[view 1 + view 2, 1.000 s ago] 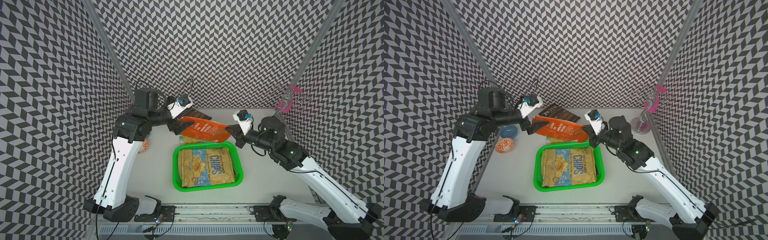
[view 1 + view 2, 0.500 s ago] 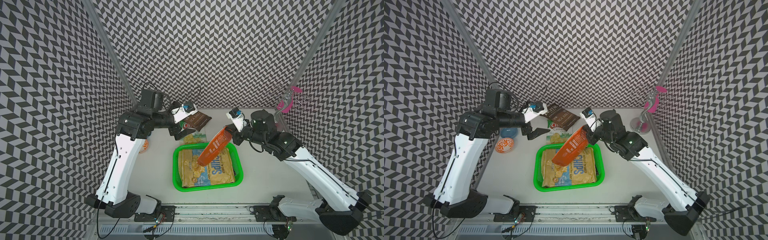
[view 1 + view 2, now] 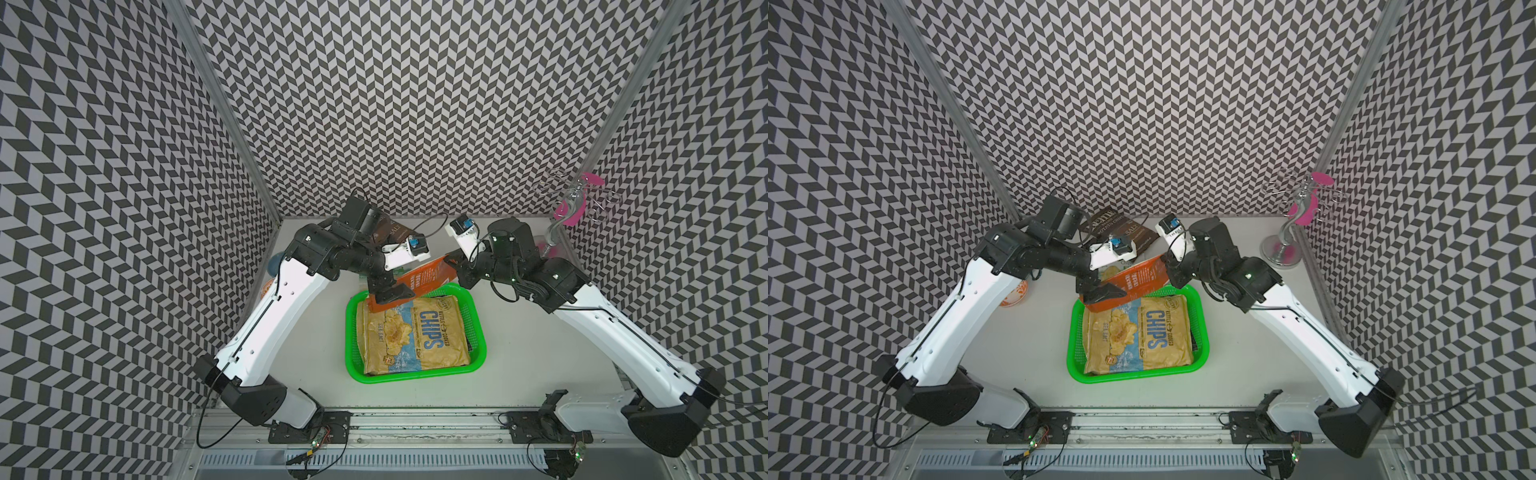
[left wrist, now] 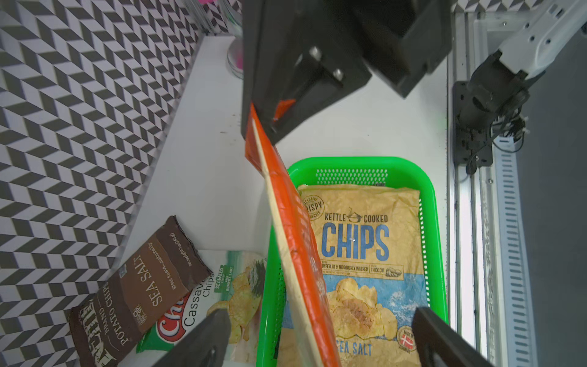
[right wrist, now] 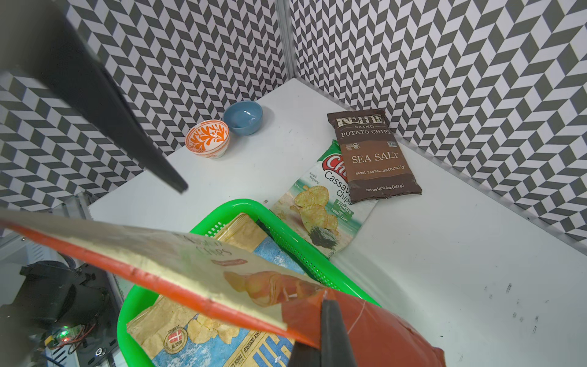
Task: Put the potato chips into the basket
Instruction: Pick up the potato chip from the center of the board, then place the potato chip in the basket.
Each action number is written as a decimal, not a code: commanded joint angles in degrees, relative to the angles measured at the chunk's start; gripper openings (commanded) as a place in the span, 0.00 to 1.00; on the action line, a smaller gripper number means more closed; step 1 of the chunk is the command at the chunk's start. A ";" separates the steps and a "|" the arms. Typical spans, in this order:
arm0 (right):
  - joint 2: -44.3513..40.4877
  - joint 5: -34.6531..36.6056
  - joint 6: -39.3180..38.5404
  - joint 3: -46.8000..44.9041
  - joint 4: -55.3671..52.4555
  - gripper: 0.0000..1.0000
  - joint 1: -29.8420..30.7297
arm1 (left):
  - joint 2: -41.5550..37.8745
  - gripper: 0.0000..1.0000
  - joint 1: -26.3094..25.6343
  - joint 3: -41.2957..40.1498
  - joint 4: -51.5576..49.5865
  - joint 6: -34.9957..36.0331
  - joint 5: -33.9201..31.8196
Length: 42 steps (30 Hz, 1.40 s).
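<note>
The green basket [image 3: 351, 332] [image 3: 1133, 376] [image 4: 440, 222] [image 5: 127, 321] holds a tan CHIPS bag [image 3: 415, 332] [image 3: 1138, 332] [image 4: 365, 241] lying flat. My right gripper [image 3: 451, 264] [image 3: 1167, 266] [image 5: 324, 302] is shut on one end of an orange-cream chip bag [image 3: 428, 274] [image 3: 1142, 278] [image 4: 295, 228] [image 5: 178, 254], which slants over the basket's far rim. My left gripper [image 3: 390, 291] [image 3: 1100, 291] [image 4: 320, 311] is open, its fingers straddling the bag's free end without touching it. A brown SEA SALT bag [image 3: 1121, 226] [image 5: 371, 155] overlaps a green-white cassava chip bag [image 4: 228, 286] [image 5: 320, 203] behind the basket.
A blue bowl [image 5: 243, 117] and an orange patterned bowl [image 5: 208, 138] [image 3: 1015, 293] stand by the left wall. A silver stand with pink parts [image 3: 1291, 232] is in the back right corner. A rail [image 3: 415, 419] runs along the front.
The orange-cream bag hung steeply from my right gripper; it now slants flatter toward the left. My left gripper has come forward, and its open jaws now straddle the bag's free end.
</note>
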 commanded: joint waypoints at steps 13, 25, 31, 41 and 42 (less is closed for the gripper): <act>-1.82 0.88 3.85 -0.24 7.32 0.00 0.41 | -3.79 0.29 -0.67 -9.16 6.44 -3.55 -9.58; -6.40 -1.53 5.04 -12.07 15.29 0.00 0.41 | -7.18 0.00 -0.44 -17.72 15.78 -2.03 -21.39; -6.75 -3.68 7.42 -17.15 20.29 0.00 0.41 | -7.49 0.00 -0.44 -20.79 18.01 -0.74 -24.15; -5.07 -4.31 6.92 -18.44 24.28 0.00 0.41 | -8.56 0.00 -0.35 -23.38 18.20 -0.21 -25.74; -4.97 -4.40 6.74 -18.68 24.37 0.00 0.41 | -8.83 0.00 -0.35 -23.59 17.85 -0.28 -25.23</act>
